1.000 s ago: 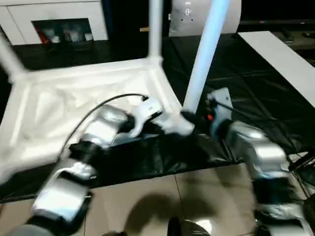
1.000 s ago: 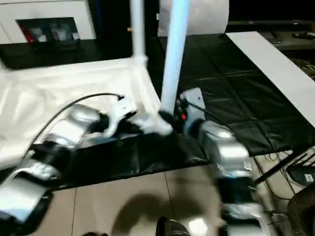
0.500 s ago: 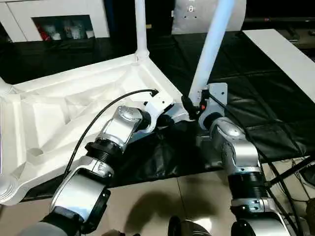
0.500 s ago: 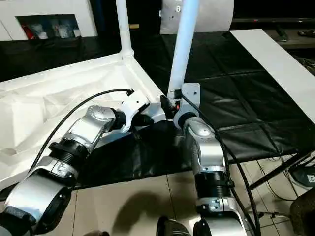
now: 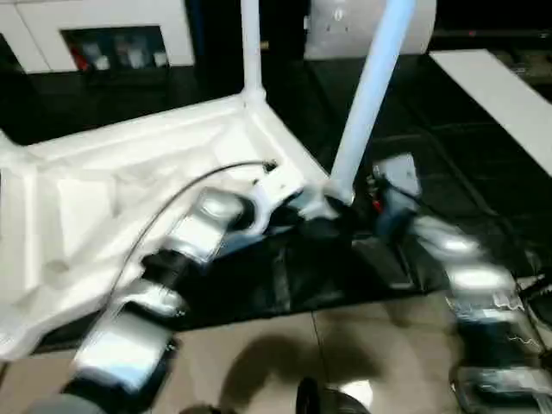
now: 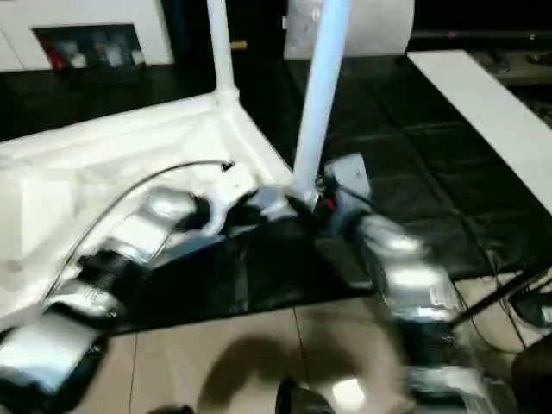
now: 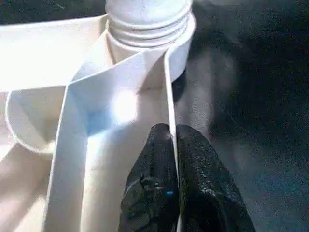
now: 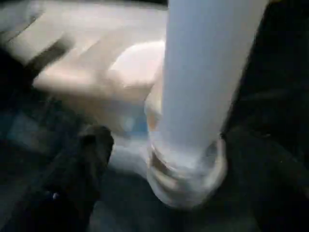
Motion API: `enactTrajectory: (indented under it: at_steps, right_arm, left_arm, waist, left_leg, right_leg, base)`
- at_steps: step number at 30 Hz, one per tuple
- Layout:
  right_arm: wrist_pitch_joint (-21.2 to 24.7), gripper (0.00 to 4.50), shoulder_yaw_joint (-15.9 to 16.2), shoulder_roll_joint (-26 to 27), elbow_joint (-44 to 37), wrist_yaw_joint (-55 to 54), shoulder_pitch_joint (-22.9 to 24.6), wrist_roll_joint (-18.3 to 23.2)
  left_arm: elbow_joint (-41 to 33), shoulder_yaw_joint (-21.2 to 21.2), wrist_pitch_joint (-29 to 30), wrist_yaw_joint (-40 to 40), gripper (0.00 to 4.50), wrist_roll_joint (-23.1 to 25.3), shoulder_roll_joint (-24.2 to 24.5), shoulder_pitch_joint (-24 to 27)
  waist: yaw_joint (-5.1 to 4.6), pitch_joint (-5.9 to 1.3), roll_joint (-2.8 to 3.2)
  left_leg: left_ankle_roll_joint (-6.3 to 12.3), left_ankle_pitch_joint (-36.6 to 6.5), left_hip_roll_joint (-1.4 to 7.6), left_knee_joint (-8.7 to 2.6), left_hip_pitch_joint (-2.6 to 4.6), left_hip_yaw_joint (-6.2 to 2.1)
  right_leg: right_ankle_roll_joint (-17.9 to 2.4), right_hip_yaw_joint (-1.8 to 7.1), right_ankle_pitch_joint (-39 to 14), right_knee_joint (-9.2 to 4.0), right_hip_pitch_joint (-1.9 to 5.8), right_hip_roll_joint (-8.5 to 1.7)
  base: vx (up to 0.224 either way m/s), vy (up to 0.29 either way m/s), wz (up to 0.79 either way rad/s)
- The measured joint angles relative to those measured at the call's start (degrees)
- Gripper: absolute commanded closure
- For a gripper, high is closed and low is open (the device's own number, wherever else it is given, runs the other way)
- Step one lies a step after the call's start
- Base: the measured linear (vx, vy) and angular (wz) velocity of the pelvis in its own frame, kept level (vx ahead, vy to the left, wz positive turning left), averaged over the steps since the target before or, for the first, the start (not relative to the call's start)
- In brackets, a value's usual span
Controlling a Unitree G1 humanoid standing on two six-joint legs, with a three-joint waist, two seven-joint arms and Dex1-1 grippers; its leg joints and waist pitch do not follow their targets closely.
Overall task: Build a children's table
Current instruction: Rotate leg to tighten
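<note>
White leg [image 5: 369, 95] freed: right tool [image 8: 159, 159] opened, backed off since earlier.

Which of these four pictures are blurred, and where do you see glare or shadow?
Left and right eye views: motion smear on both silver forearms, worst on the right one; a dark shadow on the tile floor. Left wrist view: sharp, with a bright glare spot on the white plastic ribbed table top. Right wrist view: soft all over, the round white leg smeared.
</note>
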Motion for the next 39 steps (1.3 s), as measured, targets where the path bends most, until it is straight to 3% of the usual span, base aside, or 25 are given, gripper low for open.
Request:
enactTrajectory:
  at_steps: [2,7,11,18,39]
  right_arm:
    - [-1.3,0.47,0.1,-1.7,0.2,5.2,-0.3,0.5]
    - [-1.7,0.47,2.4,-2.0,0.4,10.6,-2.0,1.4]
    - [-2.9,0.05,4.4,-5.6,2.2,16.6,-2.2,3.2]
    - [-5.3,0.05,6.8,-5.9,4.8,23.4,-3.0,3.0]
    - [-2.1,1.88,8.5,-6.7,7.1,29.7,-4.4,6.0]
  left_arm:
    - [0.0,-0.9,-3.2,-5.0,4.50,0.0,2.3,0.4]
    - [-0.1,-3.8,-6.8,-11.4,4.50,-0.9,2.4,0.4]
    - [-0.1,-4.3,-9.2,-15.9,4.50,-1.7,4.8,0.4]
    - [0.7,-4.3,-12.3,-20.5,4.50,-1.9,6.8,0.3]
    - [2.2,-4.3,-13.9,-22.3,4.50,-1.9,6.9,-0.3]
  waist:
    - [0.45,0.00,0.00]
    - [2.13,0.00,0.00]
    - [2.17,0.01,-0.02]
    - [2.46,0.01,-0.03]
    - [2.69,0.03,-0.08]
  left_leg:
    - [0.12,0.1,0.04,0.00,0.04,0.04]
    - [0.12,0.1,0.03,0.37,0.26,0.06]
    - [0.11,0.1,0.00,0.39,0.21,0.08]
    - [0.11,0.1,0.03,0.34,-0.06,0.08]
    - [0.11,0.1,0.02,0.37,-0.14,0.09]
  right_leg:
    - [0.1,-0.03,-0.1,0.05,0.00,0.07]
    - [0.1,0.08,-0.1,0.21,0.12,-0.06]
    - [0.1,0.17,0.0,0.23,0.09,-0.09]
    - [0.2,0.11,-0.2,0.33,0.00,-0.06]
    - [0.3,0.09,-0.2,0.34,0.00,-0.08]
  base:
    - [0.000,0.000,0.00]
    - [0.000,0.000,0.00]
    - [0.000,0.000,0.00]
    - [0.000,0.000,0.00]
    - [0.000,0.000,0.00]
